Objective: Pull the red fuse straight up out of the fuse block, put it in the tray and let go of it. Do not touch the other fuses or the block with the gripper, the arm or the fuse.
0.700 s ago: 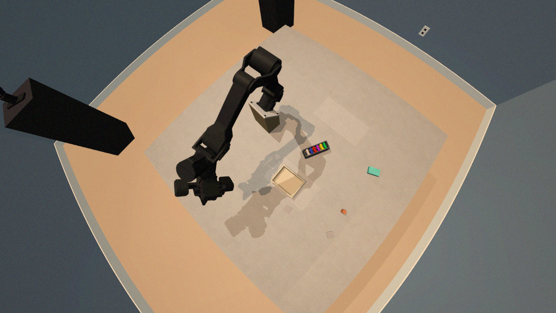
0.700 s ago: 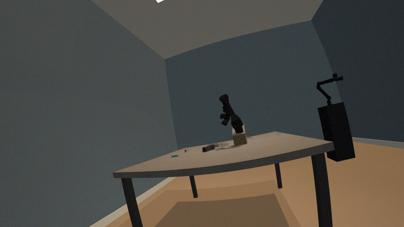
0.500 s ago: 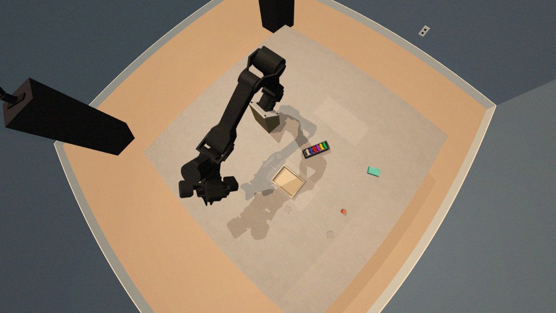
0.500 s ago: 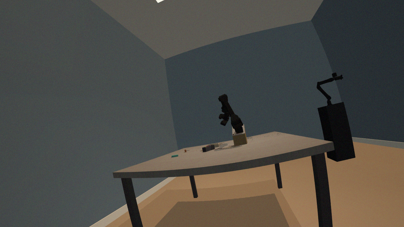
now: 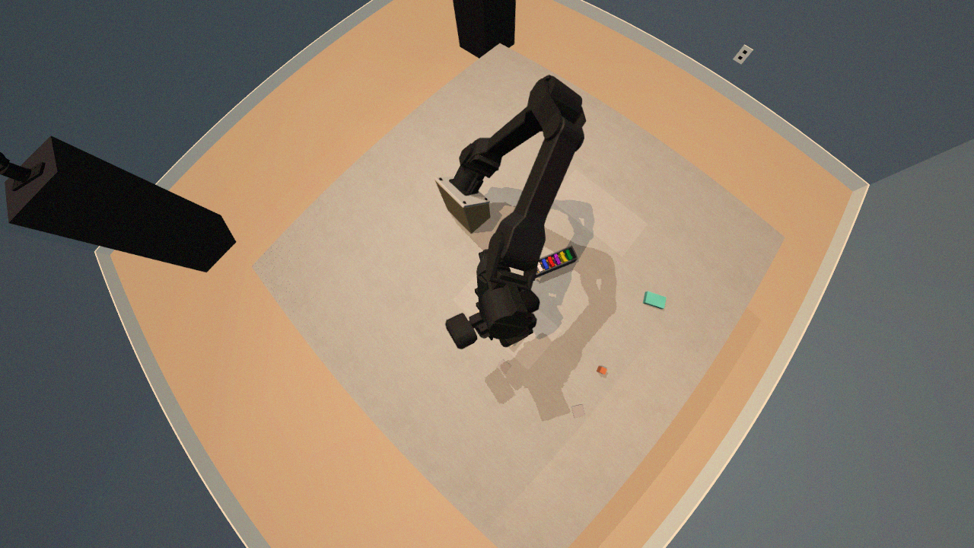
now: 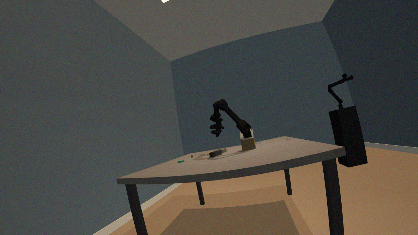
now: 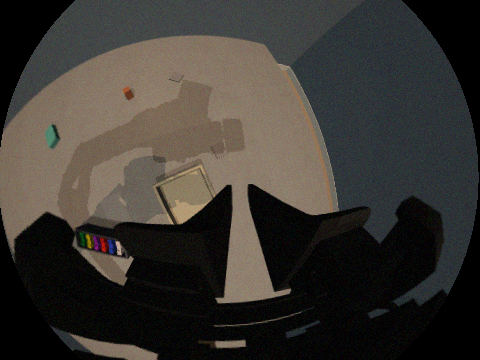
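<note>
Hovering above the surface [image 6: 263, 157] beside the fuse block [image 5: 556, 260], end effector [image 7: 240, 196] slightly spread, gripping nothing.

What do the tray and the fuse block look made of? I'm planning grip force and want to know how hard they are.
Tray: pale cream, matte, with a raised lighter rim; it could be wood or plastic, no grain shows. Fuse block: black, matte, rigid-looking housing, probably plastic, holding bright glossy-coloured fuses. Hardness itself cannot be read here.
</note>
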You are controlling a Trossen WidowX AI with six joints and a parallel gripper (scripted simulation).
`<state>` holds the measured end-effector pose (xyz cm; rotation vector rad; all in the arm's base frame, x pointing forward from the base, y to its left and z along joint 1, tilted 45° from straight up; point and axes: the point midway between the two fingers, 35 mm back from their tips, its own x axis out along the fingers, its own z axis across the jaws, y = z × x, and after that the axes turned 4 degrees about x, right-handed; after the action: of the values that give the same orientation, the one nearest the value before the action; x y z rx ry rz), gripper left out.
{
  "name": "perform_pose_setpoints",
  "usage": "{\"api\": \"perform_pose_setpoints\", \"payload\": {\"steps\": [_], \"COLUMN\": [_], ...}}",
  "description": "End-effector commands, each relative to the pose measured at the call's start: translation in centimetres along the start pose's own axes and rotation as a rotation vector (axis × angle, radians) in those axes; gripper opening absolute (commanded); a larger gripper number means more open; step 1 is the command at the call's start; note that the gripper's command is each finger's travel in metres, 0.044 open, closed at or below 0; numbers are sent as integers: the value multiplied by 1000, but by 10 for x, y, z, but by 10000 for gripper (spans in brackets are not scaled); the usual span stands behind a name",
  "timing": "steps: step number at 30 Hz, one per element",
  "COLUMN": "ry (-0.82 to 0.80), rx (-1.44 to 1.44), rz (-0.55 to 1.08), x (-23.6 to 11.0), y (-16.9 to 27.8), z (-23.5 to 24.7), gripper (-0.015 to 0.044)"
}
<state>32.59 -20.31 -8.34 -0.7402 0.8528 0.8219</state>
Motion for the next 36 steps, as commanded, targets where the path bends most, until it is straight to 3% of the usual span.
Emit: {"api": "perform_pose_setpoints", "payload": {"steps": [1,9,13,36], "ry": [-94,-222,-244,-244], "rx": [41,134,177,179], "rz": [105,374,498,504], "x": [0,-17,-31,-18], "y": [15,72,105,113], "z": [66,197,238,241], "gripper": [68,68,68,68]}}
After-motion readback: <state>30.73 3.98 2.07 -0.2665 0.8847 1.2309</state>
